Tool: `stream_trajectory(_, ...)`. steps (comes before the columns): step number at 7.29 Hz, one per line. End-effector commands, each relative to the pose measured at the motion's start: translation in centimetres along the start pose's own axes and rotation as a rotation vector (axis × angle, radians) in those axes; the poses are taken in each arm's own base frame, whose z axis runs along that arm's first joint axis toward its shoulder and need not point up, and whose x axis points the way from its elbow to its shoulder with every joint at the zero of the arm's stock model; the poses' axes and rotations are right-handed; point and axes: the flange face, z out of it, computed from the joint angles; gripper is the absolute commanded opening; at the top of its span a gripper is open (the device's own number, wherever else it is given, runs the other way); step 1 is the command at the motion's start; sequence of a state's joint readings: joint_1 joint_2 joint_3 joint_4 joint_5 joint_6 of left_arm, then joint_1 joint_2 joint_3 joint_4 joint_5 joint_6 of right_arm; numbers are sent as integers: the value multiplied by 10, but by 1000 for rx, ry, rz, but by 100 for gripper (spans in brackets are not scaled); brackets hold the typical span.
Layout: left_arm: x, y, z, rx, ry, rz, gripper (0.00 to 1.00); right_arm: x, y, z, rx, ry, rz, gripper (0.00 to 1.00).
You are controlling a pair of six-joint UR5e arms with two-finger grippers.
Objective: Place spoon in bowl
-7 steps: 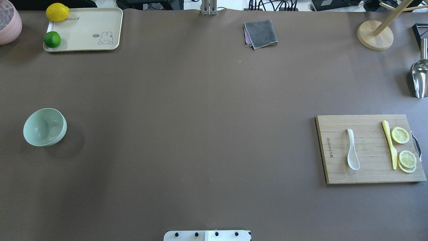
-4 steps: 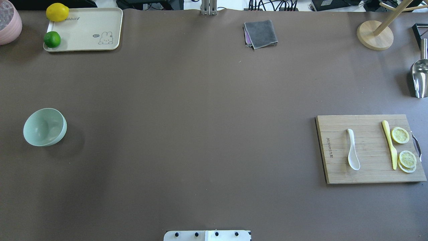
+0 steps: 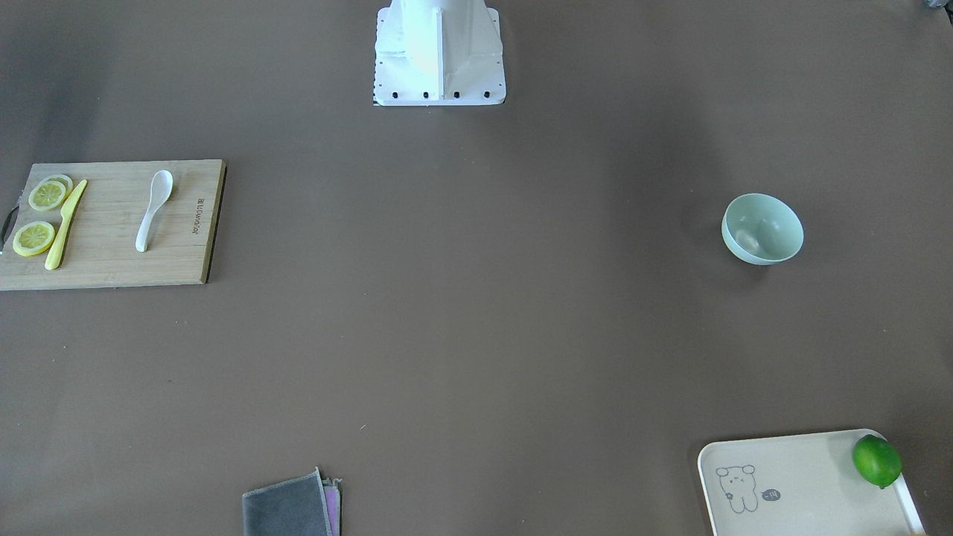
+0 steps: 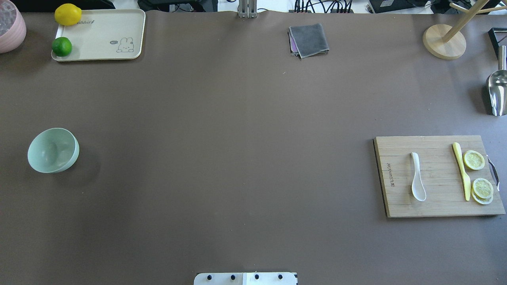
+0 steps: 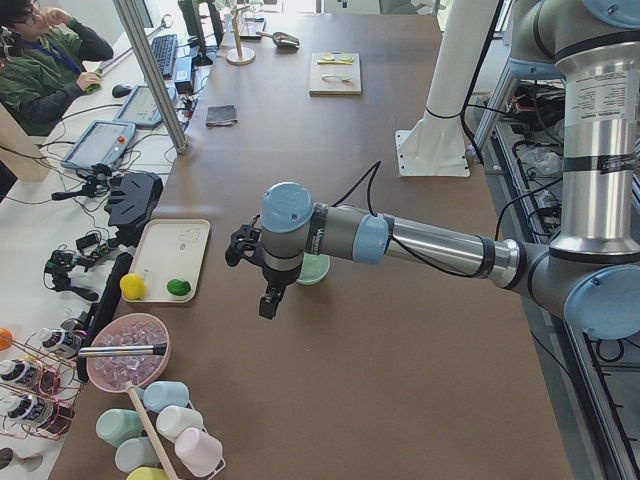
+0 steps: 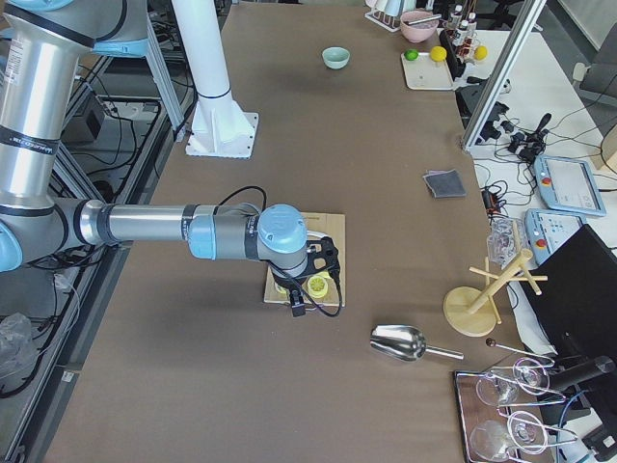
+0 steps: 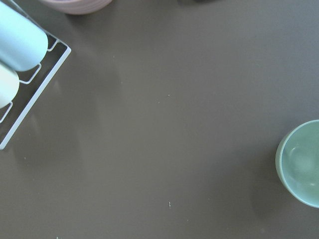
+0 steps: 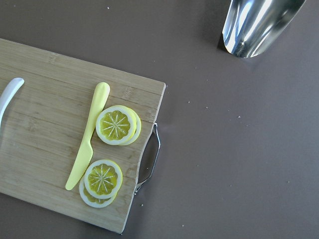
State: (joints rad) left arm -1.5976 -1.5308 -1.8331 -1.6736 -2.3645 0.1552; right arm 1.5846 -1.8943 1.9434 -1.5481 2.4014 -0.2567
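So, nothing moved in the last sec: spoon (image 4: 417,177) lies on board (image 4: 437,206) near desk's right edge, bowl (image 4: 52,150) near left edge. Left gripper (image 5: 268,303) & right gripper (image 6: 296,307): can't tell if open, but both holding nothing. Job not begun.

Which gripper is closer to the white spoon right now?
Right. The right gripper hovers above the cutting board where the spoon lies; the left gripper hangs far off by the bowl.
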Motion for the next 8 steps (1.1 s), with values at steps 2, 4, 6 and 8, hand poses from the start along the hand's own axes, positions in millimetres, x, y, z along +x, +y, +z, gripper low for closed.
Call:
stream_trajectory(2,8,-34,-1,139,-1,44,99,-13,-26,-20,129,68,106,100)
stream_trajectory(4,34,-29,20,133,108,104,99,-36,-38,-12,153,2,162,100)
stream_trajectory(6,95,-45,67,46,206,27,99,-82,-57,19,156,-35,289,99)
stream_trajectory(8,113,-34,115,4,211,-28,99,-130,-69,61,151,-16,386,97)
